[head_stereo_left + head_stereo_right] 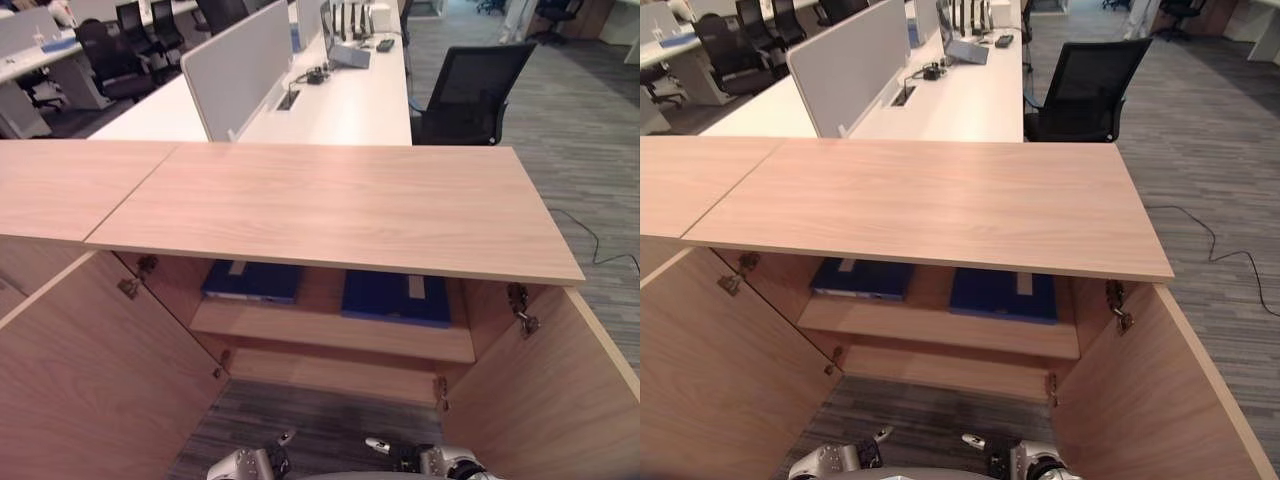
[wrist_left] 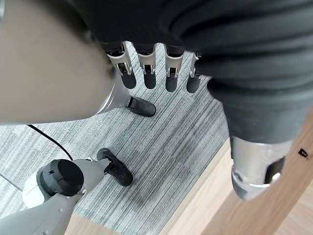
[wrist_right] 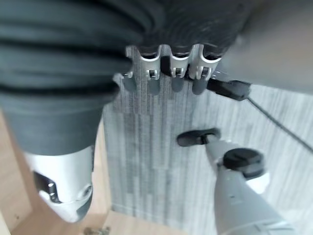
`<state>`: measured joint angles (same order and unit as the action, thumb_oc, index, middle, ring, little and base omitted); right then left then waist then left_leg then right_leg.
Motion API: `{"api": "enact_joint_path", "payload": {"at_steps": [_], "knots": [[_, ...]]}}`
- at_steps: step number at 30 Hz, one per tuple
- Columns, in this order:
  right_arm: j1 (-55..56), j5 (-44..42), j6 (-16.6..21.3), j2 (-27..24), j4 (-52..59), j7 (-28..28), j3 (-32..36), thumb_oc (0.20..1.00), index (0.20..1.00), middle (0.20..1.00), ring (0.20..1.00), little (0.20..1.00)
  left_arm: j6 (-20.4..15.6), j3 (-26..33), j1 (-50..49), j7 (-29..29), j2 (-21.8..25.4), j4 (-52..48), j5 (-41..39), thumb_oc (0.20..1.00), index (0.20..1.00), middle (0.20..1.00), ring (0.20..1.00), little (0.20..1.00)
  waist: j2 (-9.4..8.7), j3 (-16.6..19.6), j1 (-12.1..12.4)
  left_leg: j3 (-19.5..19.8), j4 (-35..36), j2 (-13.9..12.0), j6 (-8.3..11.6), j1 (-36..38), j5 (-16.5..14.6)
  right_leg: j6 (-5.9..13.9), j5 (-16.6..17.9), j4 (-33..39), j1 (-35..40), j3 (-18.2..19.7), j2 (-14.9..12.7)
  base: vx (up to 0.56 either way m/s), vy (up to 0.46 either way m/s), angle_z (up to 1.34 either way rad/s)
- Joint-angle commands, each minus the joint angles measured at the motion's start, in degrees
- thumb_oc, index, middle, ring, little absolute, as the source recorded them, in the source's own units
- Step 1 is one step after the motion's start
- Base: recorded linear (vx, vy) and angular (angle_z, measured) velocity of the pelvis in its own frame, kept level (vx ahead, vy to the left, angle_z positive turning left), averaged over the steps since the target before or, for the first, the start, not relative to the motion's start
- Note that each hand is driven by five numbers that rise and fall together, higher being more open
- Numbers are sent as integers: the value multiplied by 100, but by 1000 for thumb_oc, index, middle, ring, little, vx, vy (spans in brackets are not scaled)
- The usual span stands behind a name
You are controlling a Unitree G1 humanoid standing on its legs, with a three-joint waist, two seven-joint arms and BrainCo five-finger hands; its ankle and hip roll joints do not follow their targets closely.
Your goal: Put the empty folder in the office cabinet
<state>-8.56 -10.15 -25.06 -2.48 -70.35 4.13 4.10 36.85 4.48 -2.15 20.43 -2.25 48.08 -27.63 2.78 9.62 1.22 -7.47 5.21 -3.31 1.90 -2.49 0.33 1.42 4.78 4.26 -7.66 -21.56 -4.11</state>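
The wooden office cabinet (image 1: 340, 205) stands in front of me with both doors swung open. On its upper shelf (image 1: 330, 335) two blue folders lie flat side by side, one on the left (image 1: 252, 280) and one on the right (image 1: 397, 296). I cannot tell which of them is empty. Low over the carpet in front of the cabinet are my left hand (image 1: 245, 462) and my right hand (image 1: 425, 458), both apart from the folders. The left hand's fingers (image 2: 146, 73) and the right hand's fingers (image 3: 176, 73) hang relaxed and hold nothing.
The open left door (image 1: 90, 370) and right door (image 1: 555, 400) flank the grey carpet (image 1: 320, 425) where my hands are. Behind the cabinet stand a white desk (image 1: 340, 100) with a divider and a black office chair (image 1: 470, 90). A lower shelf (image 1: 330, 378) sits under the folders.
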Motion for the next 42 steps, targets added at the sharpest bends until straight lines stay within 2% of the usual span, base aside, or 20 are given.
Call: {"api": "enact_joint_path", "payload": {"at_steps": [1, 4, 5, 10, 11, 12, 16, 18, 19, 21, 28, 30, 31, 36, 42], "knots": [[-7, -280, 106, 191, -799, -94, 295, 1000, 1000, 1000, 1000, 1000, 158, -358, -513, 280, -335, 432, 171, 1000, 1000, 1000, 1000, 1000, -332, 176, 18, 120, -21, 471, -378, 88, -74, 583, 60, 74, -291, 292, -473, -73, 133, 2], [90, -474, 401, 134, -742, -33, 589, 1000, 1000, 1000, 1000, 1000, -205, -682, -488, 473, -299, 291, 526, 1000, 1000, 1000, 1000, 1000, -303, 140, -39, 115, -21, 537, -429, 78, -42, 648, 81, 74, -296, 306, -560, -83, 129, -2], [150, -627, 666, 112, -715, -139, 767, 1000, 1000, 1000, 1000, 1000, -358, -813, -395, 521, -280, 354, 704, 1000, 1000, 1000, 1000, 1000, -278, 93, -90, 123, -21, 583, -451, 79, -19, 688, 102, 74, -277, 317, -612, -98, 157, 2], [175, -837, 1028, 131, -672, -144, 1049, 1000, 1000, 1000, 1000, 1000, -532, -996, -224, 448, -217, 560, 1030, 1000, 1000, 1000, 1000, 1000, -184, -77, -197, 133, -21, 587, -493, 58, 31, 755, 131, -52, -300, 352, -692, -96, 90, 2], [148, -866, 1088, 142, -668, -149, 1066, 1000, 1000, 1000, 1000, 1000, -577, -1036, -164, 488, -190, 609, 1071, 1000, 1000, 1000, 1000, 1000, -130, -136, -200, 118, -21, 543, -502, 28, 49, 728, -61, -371, -434, 434, -685, -183, 80, 0], [122, -960, 1227, 187, -630, -170, 1114, 1000, 1000, 1000, 1000, 1000, -726, -1098, -12, 668, -105, 766, 1150, 1000, 1000, 1000, 1000, 1000, -11, -218, -210, 91, -21, 424, -509, -51, 104, 621, -632, -1212, -656, 794, -504, -199, 88, -5], [169, -997, 1334, 210, -722, -136, 1131, 1000, 1000, 1000, 1000, 1000, -910, -1123, 8, 811, -43, 939, 1214, 1000, 1000, 1000, 1000, 1000, 40, -182, -194, 85, -21, 332, -487, -78, 144, 534, -1069, -1839, -549, 1155, -274, -59, 13, -13], [215, -987, 1374, 201, -756, -120, 1137, 1000, 1000, 1000, 1000, 1000, -943, -1122, -45, 797, -40, 947, 1236, 1000, 1000, 1000, 1000, 1000, 7, -137, -212, 121, -21, 354, -475, -39, 137, 478, -1222, -1731, -280, 1355, -65, 49, -58, 18], [237, -975, 1372, 182, -847, -155, 1121, 1000, 1000, 1000, 1000, 1000, -977, -1121, -183, 764, -53, 883, 1294, 1000, 1000, 1000, 1000, 1000, -77, -69, -217, 174, -21, 417, -451, 43, 119, 332, -1128, -1183, 215, 1346, 23, 97, -110, 42], [254, -955, 1383, 181, -875, -177, 1093, 1000, 1000, 1000, 1000, 1000, -1036, -1047, -265, 775, -46, 890, 1298, 1000, 1000, 1000, 1000, 1000, -146, -19, -220, 218, -21, 454, -416, 95, 77, 235, -958, -626, 519, 1300, 69, 76, -136, 31], [279, -829, 1435, 273, -678, -198, 902, 1000, 1000, 1000, 1000, 1000, -1138, -1177, -315, 887, -18, 880, 1457, 1000, 1000, 1000, 1000, 1000, -246, 37, -184, 145, -21, 350, -279, 56, 37, 20, -580, 74, 644, 1487, 286, -2, -126, -6], [339, -751, 1435, 289, -696, -208, 844, 1000, 1000, 1000, 1000, 1000, -1188, -1333, -309, 928, 19, 833, 1623, 1000, 1000, 1000, 1000, 1000, -271, 65, -195, 145, -21, 306, -235, 52, 18, -38, -568, 74, 597, 1508, 325, -15, -173, -1], [388, -666, 1440, 317, -756, -250, 750, 1000, 1000, 1000, 1000, 1000, -1331, -1486, -304, 966, 23, 759, 1765, 1000, 1000, 1000, 1000, 1000, -298, 63, -187, 153, -21, 266, -190, 67, 26, -111, -540, 74, 590, 1547, 378, -21, -150, 0], [459, -573, 1384, 315, -871, -247, 658, 1000, 1000, 1000, 1000, 1000, -1534, -1676, -263, 986, 45, 852, 1961, 1000, 1000, 1000, 1000, 1000, -344, 39, -161, 142, -21, 188, -120, 152, 42, -244, -509, 74, 603, 1564, 455, -15, -108, -3], [472, -577, 1358, 292, -918, -275, 599, 1000, 1000, 1000, 1000, 1000, -1549, -1624, -265, 986, 30, 1039, 1936, 1000, 1000, 1000, 1000, 1000, -336, 86, -167, 82, -21, 127, -62, 80, 113, -263, -465, 74, 531, 1523, 472, -37, -41, -6]]}}
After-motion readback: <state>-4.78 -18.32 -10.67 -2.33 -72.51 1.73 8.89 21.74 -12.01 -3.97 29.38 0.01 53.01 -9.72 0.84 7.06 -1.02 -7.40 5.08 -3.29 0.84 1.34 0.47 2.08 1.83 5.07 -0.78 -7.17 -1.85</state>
